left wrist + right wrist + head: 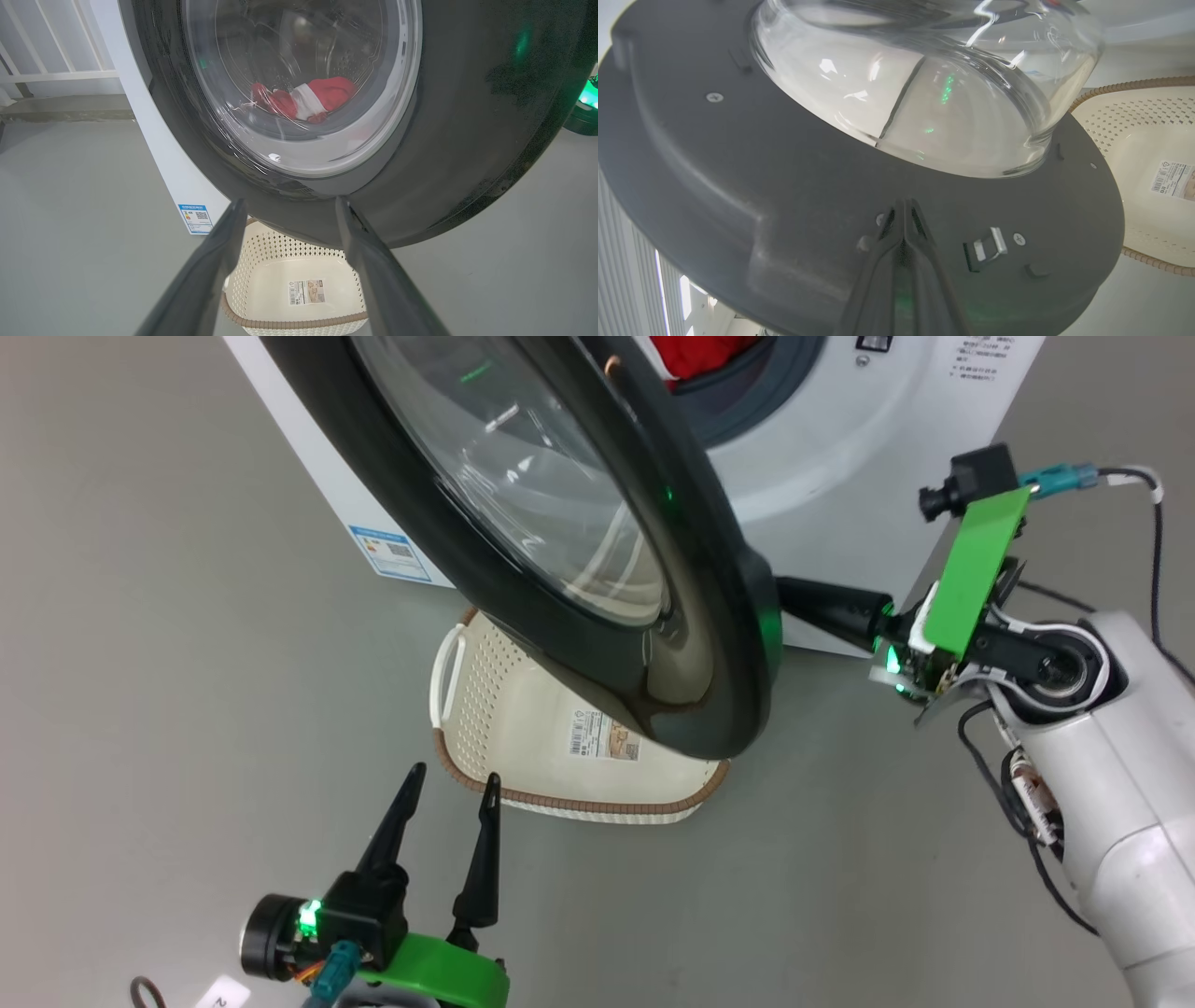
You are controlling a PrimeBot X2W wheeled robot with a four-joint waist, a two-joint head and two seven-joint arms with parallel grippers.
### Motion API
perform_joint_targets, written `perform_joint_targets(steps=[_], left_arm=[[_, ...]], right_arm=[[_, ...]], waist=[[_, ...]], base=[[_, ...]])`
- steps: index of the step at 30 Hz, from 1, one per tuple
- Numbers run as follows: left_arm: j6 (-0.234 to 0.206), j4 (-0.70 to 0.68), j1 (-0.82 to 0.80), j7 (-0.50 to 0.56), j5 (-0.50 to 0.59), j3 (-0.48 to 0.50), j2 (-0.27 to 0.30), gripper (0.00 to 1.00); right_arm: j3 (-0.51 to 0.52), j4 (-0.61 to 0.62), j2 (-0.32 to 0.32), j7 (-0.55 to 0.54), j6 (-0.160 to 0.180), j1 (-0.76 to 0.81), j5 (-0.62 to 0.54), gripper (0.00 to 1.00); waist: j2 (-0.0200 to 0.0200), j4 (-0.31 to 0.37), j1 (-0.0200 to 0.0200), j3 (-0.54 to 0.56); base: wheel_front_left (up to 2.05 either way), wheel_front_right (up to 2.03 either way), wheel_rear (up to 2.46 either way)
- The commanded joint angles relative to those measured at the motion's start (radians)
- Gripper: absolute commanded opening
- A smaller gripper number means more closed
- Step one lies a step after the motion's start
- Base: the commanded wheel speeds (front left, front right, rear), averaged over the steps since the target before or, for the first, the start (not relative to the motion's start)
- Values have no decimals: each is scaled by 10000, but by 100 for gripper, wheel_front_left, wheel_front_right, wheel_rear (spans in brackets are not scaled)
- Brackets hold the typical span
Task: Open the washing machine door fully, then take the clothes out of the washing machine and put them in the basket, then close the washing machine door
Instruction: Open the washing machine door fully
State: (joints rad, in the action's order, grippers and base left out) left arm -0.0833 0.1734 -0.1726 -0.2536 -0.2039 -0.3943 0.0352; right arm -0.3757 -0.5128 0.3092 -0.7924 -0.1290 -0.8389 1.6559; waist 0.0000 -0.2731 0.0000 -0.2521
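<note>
The right gripper point(903, 210) has its two fingers pressed together with nothing between them. Their tips lie against the matt grey inner face of the washing machine door point(738, 163), just left of the metal latch point(990, 245). In the head view this gripper point(789, 593) reaches in from the right and meets the door point(709, 616) at its lower right edge. The left gripper point(454, 777) sits at the lower left with its fingers spread and empty, apart from everything.

The door stands swung out from the washing machine point(840, 448). The clothes point(695, 355) show red at the top of the frame inside the opening. From the left wrist they point(327, 91) show through the glass, red with a white band.

A blue sticker point(392, 551) with a QR code sits low on the machine's side, and its print is too small to read. So are the lines of text point(980, 359) at the upper right of the machine's front. The basket point(579, 801) lies at lower centre, partly under the door's lower edge. A label point(605, 735) with a barcode is on its bottom, the wording unreadable.

The door's black rim overhangs the far half of the basket, while the near brown rim is uncovered. Bare grey floor point(140, 663) spreads across the left of the frame and at lower centre right, between the basket and the right arm.
</note>
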Motion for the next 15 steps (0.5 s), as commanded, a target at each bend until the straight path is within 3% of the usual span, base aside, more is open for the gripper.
perform_joint_targets(steps=[1, 15], left_arm=[[32, -210, 31, -82, 114, 362, 150, 100], [46, -249, 506, -82, 200, 611, 150, 100]], right_arm=[[-109, 428, -267, -127, -17, 191, -32, 0], [-446, 1225, -862, -354, -17, 1259, -118, 0]], waist=[[0, -105, 0, 132], [0, -546, 0, 642]], base=[[0, 0, 0], [0, 0, 0]])
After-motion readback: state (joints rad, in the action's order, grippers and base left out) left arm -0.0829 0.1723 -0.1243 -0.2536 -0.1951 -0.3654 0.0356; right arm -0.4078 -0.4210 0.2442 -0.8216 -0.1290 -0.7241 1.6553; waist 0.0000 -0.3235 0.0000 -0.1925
